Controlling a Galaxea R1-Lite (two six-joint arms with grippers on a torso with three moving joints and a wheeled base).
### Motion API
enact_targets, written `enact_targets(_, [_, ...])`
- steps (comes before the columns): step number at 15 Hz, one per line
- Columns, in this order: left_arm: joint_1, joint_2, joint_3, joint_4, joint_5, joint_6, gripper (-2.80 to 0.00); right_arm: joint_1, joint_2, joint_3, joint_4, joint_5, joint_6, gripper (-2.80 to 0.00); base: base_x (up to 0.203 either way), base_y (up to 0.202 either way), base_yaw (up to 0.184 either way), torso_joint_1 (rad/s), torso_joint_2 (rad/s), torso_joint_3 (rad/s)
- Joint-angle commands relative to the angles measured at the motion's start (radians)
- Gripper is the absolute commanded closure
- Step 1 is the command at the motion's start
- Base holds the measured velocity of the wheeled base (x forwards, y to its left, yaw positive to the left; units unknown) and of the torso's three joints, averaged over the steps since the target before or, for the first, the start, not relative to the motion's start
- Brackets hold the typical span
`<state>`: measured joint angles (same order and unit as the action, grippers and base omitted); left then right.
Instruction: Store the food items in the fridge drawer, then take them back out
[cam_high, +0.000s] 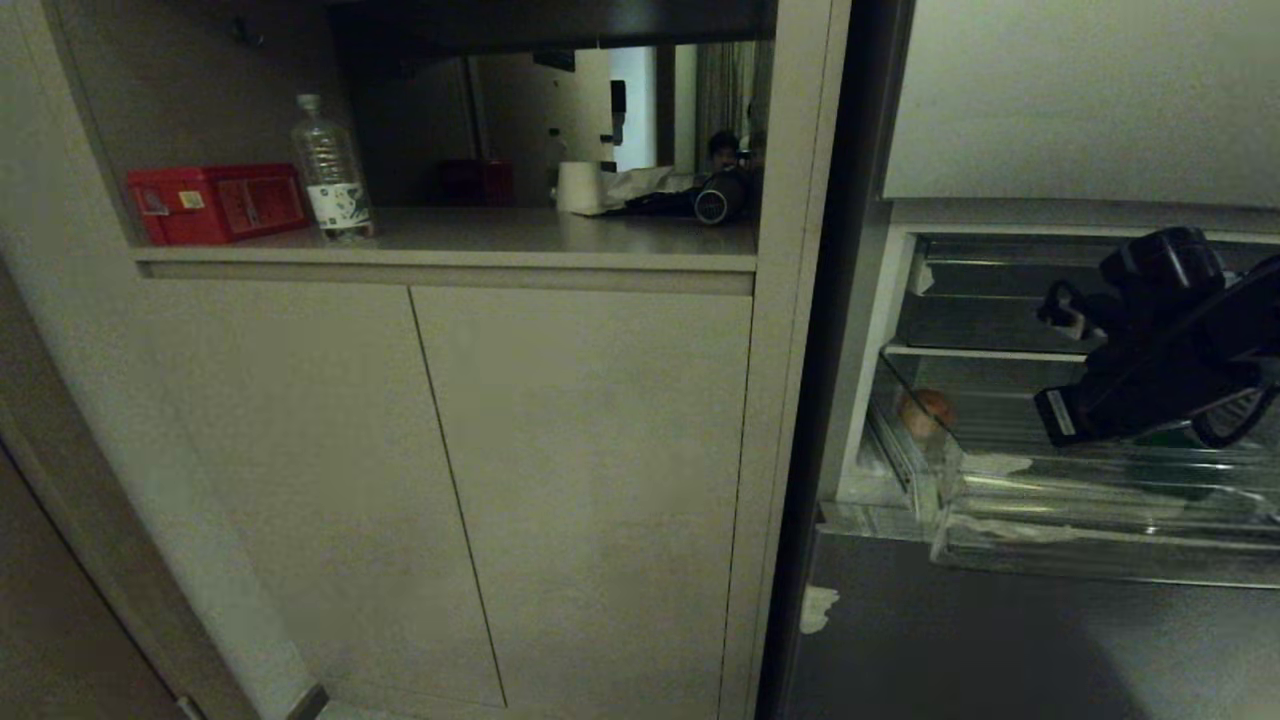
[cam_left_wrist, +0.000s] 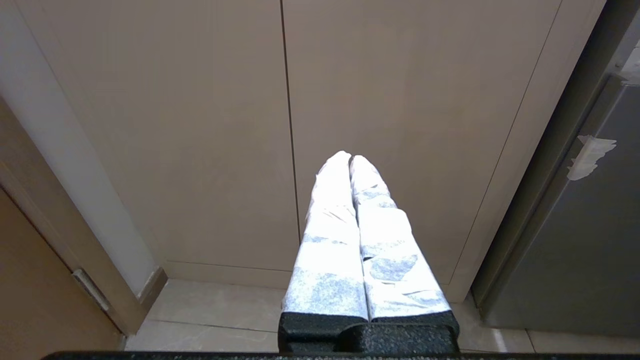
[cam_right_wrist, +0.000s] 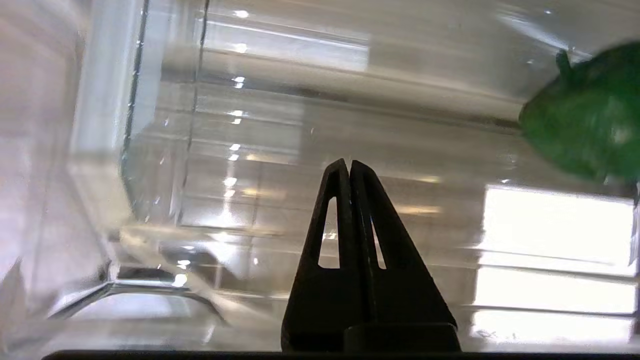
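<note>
Right gripper (cam_right_wrist: 350, 165) pinched shut and empty inside fridge drawer (cam_high: 1050, 520), green item (cam_right_wrist: 585, 130) off to its side, potato (cam_high: 925, 412) farther, leftward.

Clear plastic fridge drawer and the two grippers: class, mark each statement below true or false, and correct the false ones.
1. The right gripper is shut and holds nothing. True.
2. The glossy dark green rounded food item is clamped between the right gripper's fingers. False: it lies apart from them, inside the clear plastic drawer bin.
3. The tan-brown oval potato sits in the bin's left end. True.
4. The left gripper is inside the drawer. False: it faces the beige cabinet doors, fingers shut.
5. A clear water bottle stands beside a red box. True.
</note>
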<state>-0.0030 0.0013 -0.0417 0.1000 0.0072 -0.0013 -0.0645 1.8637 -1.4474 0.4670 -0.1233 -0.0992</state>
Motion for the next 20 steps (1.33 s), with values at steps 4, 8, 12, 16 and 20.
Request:
enact_targets(4, [0.0,0.0,0.0,0.001,0.0,0.0,0.0,0.0,-0.064,0.019,0.067,0.001,-0.016,0.0,0.0,0.0,0.0,0.0,0.0,0.0])
enact_targets(8, [0.0,0.0,0.0,0.0,0.0,0.0,0.0,0.0,-0.097,0.025,0.083,0.001,-0.021,0.0,0.0,0.0,0.0,0.0,0.0,0.0])
enact_targets(12, [0.0,0.0,0.0,0.001,0.0,0.0,0.0,-0.001,-0.12,0.05,0.154,-0.001,-0.049,0.0,0.0,0.0,0.0,0.0,0.0,0.0])
enact_targets(16, [0.0,0.0,-0.001,0.001,0.0,0.0,0.0,-0.015,-0.143,0.125,0.154,0.001,-0.059,0.0,0.0,0.0,0.0,0.0,0.0,0.0])
enact_targets(20, [0.0,0.0,-0.001,0.001,0.0,0.0,0.0,-0.027,-0.213,0.177,0.154,0.001,-0.071,0.0,0.0,0.0,0.0,0.0,0.0,0.0])
